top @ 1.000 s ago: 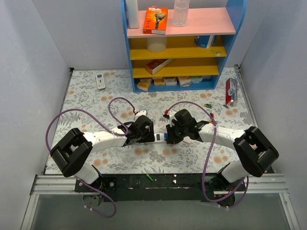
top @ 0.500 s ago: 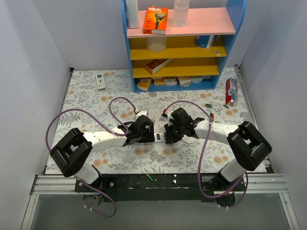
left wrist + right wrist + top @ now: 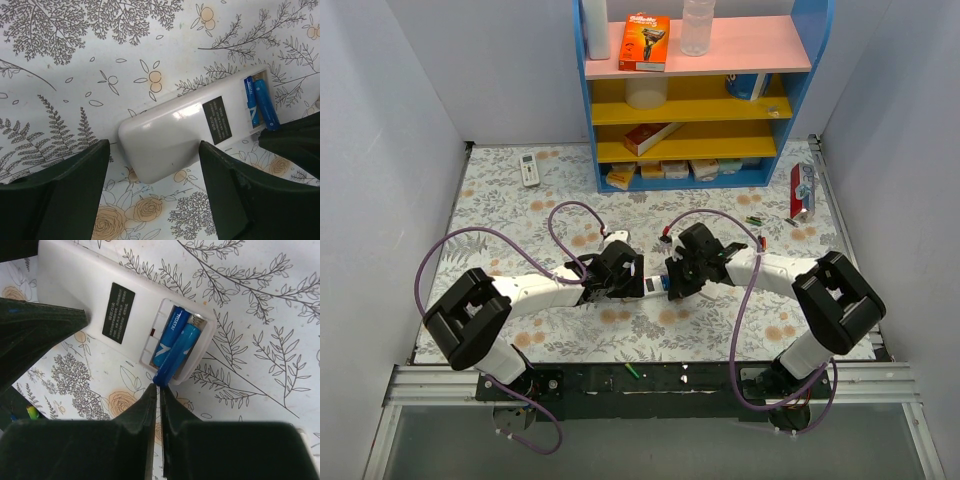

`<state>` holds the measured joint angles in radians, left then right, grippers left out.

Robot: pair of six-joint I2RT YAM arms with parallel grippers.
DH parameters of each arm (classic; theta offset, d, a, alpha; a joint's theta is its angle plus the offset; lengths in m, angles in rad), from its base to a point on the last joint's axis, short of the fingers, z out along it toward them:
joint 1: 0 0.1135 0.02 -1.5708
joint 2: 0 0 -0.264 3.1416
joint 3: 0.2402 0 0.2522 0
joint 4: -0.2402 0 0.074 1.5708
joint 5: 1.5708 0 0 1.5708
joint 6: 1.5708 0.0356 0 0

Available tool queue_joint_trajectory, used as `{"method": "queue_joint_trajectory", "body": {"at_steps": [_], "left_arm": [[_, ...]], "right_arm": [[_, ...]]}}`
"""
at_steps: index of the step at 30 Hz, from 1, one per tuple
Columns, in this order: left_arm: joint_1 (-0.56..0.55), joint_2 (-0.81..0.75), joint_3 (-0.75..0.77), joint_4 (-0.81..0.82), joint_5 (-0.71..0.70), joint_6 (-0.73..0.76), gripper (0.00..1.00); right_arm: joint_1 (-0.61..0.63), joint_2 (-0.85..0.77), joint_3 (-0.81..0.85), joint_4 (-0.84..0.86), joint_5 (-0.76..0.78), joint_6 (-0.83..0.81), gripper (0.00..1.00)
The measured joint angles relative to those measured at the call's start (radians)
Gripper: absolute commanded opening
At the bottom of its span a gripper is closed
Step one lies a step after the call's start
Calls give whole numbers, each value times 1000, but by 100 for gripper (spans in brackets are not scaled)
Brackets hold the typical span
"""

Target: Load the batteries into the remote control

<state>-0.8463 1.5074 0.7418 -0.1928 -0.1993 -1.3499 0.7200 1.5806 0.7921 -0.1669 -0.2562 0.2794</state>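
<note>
The remote control [image 3: 170, 130] is laid back-up on the flowered desk [image 3: 75, 60], between the two arms, with its battery recess uncovered. Two blue batteries are seen in the recess. One [image 3: 167, 335] lies flat, and the other [image 3: 181, 347] is tilted, its end lying over the recess edge. The right tool [image 3: 159, 390] is clenched, its tips set against that end, and nothing is grasped between them. The left tool [image 3: 153, 147] is released, its fingers [image 3: 75, 190] spread to either side of the remote's closed end. A few loose batteries [image 3: 754, 220] lie well apart, toward the desk's far right.
</note>
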Motion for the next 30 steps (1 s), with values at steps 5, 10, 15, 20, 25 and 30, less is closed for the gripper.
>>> {"method": "queue_joint_trajectory", "body": {"at_steps": [5, 10, 15, 20, 25, 30], "left_arm": [[0, -31, 0, -10, -4, 51, 89], [0, -105, -16, 19, 5, 145, 98], [0, -148, -37, 74, 54, 292, 98], [-2, -117, -34, 87, 103, 430, 98], [-2, -49, 1, 37, 127, 583, 98], [-3, -10, 34, -23, 121, 735, 98]], "right_arm": [[-1, -47, 28, -60, 0, -39, 25], [-5, -106, 46, -99, 19, -78, 25], [-31, -122, 46, -114, 23, -103, 24], [-58, -128, 43, -107, 13, -110, 24], [-87, -165, 8, -50, -18, -111, 28], [-110, -208, -58, 24, -67, -94, 32]]}}
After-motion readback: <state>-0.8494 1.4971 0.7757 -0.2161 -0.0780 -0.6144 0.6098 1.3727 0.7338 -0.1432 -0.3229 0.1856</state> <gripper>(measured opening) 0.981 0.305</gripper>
